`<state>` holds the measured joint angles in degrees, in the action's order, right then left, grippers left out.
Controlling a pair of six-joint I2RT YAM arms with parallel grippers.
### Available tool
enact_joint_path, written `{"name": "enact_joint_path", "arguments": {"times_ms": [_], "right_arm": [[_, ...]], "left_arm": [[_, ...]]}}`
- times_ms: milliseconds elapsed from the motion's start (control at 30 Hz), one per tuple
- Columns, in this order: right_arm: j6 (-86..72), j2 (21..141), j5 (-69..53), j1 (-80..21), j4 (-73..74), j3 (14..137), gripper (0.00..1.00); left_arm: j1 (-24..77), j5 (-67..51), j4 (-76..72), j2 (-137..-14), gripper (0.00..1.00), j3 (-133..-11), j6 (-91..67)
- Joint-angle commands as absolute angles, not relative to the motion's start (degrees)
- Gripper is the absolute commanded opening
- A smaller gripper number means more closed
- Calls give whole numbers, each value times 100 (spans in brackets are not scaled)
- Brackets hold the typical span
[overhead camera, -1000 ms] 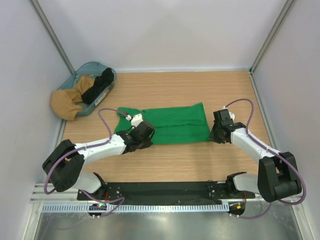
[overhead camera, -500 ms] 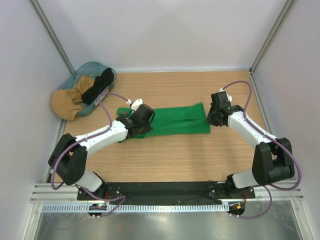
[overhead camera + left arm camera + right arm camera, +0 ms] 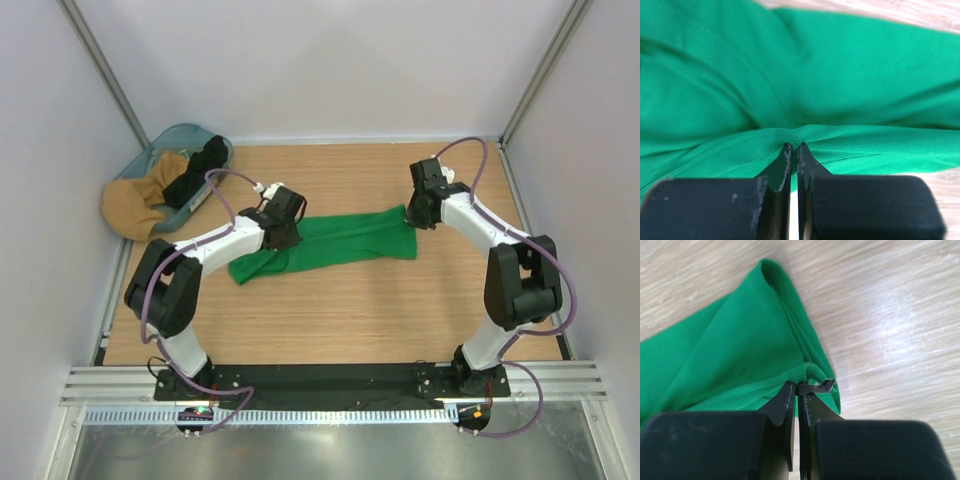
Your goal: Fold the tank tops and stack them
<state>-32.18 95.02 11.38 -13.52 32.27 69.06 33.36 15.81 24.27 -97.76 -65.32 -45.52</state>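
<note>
From my station I see the bright green ribbed-fabric tank top (image 3: pixel 335 240) lying on the light wooden tabletop (image 3: pixel 330 320), about midway between the left and right edges and somewhat closer to the far edge than to the near one. It is gathered into a long, narrow, wrinkled band running left to right, and its left end sags toward the near edge. My left gripper (image 3: pixel 793 149) sits partway across the width of the band near its left end. In the left wrist view the two black fingers are pressed together with a ridge of green cloth pinched at their tips, and creases fan out from that point. My right gripper (image 3: pixel 798 388) is at the band's right end, toward the far right corner of the tabletop. Its fingers are also closed, with the hemmed edge of the cloth caught between the tips, while a rounded fold of the same hem rests on the bare wood just beyond. In the far left corner a blue-grey plastic basket (image 3: pixel 222 150) holds the black soft-fabric tank top (image 3: pixel 200 170), crumpled, with a tan cloth garment (image 3: pixel 130 208) spilling over the basket's near rim, well apart from both arms.
</note>
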Motion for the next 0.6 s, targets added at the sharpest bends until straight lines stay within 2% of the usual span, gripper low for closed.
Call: {"name": "enact_joint_path", "arguments": {"times_ms": [0,100,200,233,267,300,333,400,500,567], "right_arm": [[-3287,9764,1661,-1354,3331,7382,2],[-3348,10194,1845,-1354,3375,7628,3],[-3393,10406,2083,-1345,3375,7857,11],[-3401,10537,2100,-1336,3401,7979,18],[-3427,10573,2153,-1327,3436,8041,24],[-3428,10591,2136,-1327,3489,8068,40],[-3445,10547,2127,-1336,3507,8060,47],[-3463,10372,2118,-1336,3384,7920,58],[-3472,9924,2119,-1336,3244,7577,64],[-3437,9565,1970,-1327,3138,7322,64]], "left_arm": [[3252,1538,2417,-10114,1,-6934,-4263],[3191,1529,2461,-10405,0,-7267,-4193],[3077,1670,2496,-10529,1,-7461,-4131],[3024,1670,2505,-10529,5,-7497,-4105],[3006,1696,2514,-10538,13,-7532,-4078],[2997,1714,2566,-10503,44,-7593,-3974],[2997,1818,2619,-10459,54,-7611,-3964],[2997,1916,2672,-10328,63,-7550,-3920],[2997,2030,2689,-9828,69,-7296,-3858],[2997,2039,2716,-9423,70,-7164,-3841]]}}
